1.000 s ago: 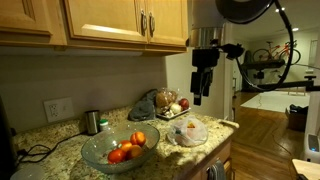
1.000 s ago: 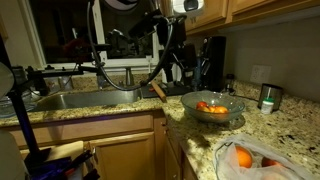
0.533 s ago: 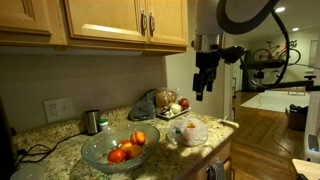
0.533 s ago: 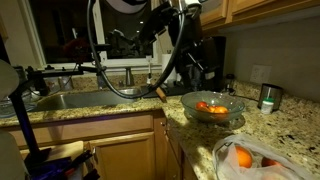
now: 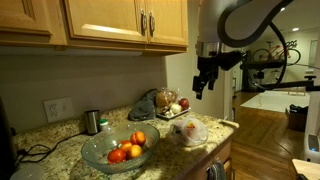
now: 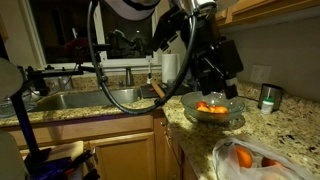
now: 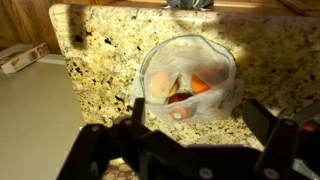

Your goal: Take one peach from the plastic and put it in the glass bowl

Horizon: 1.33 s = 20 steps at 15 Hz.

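Hovering well above the plastic (image 5: pixel 188 131), the gripper (image 5: pixel 201 89) stands fully open, holding and touching nothing; a peach (image 7: pixel 199 86) lies inside the plastic.

Worktop: speckled granite (image 5: pixel 60 138), running along the wall under wooden cupboards; seen from above in the wrist view (image 7: pixel 100 55).
Front edge: the plastic (image 5: pixel 188 131) sits by it, open-mouthed in the wrist view (image 7: pixel 185 80).
Middle: glass bowl (image 5: pixel 92 152) rests just beside the plastic, apart from it; also seen in an exterior view (image 6: pixel 215 117).
Back wall: steel cup (image 5: pixel 92 122) stands upright behind the glass bowl.
Back corner: heap of bagged produce (image 5: pixel 160 103).
Far end: sink (image 6: pixel 80 100) is set into the worktop.
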Available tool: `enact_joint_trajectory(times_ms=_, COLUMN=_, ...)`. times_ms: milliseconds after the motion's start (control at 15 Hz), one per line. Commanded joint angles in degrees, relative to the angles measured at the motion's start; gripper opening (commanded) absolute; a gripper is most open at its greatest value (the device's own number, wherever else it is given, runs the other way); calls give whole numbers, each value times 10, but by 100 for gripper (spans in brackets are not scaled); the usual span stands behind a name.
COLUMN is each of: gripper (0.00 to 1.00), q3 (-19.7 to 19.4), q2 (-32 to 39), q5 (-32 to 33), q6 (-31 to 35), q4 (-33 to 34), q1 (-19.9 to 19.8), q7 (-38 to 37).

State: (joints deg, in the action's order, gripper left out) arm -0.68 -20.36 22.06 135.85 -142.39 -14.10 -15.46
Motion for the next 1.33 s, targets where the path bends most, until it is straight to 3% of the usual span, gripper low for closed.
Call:
enact_joint_trajectory(times_ms=0, gripper=100, q3=-6, q2=30, q5=29, q6=44, q4=0, q1=-18, q7=-44)
enact_joint_trajectory(times_ms=200, gripper=100, q3=-11, q2=61, q5=34, q6=70, q4=11, q1=-25, q7=-67)
enact_joint_trajectory(times_ms=267, gripper=100, q3=-11, q2=41, q5=17, q6=46, q4=3, q1=-12, q7=-40)
enact_joint_trajectory(times_ms=667, gripper=100, q3=-10, q2=57, q5=17, q6=50, q4=6, q1=-7, q7=-40)
enact_joint_trajectory(times_ms=1267, gripper=100, q3=-12, q2=147, q5=83, q6=59, q4=44, q1=-9, q7=-96)
